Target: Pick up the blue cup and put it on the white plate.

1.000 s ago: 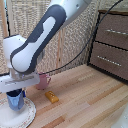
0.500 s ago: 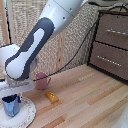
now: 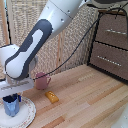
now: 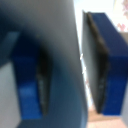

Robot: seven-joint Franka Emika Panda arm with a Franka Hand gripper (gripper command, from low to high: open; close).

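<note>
I see a pink mug [image 3: 42, 79] near a yellow block [image 3: 52, 96] on the wooden table [image 3: 90, 105]; drawers [image 3: 112, 46] behind.

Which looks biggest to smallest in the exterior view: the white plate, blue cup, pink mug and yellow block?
1. white plate, clearly widest.
2. blue cup and pink mug: look alike, so unranked.
3. yellow block, smallest.
</note>
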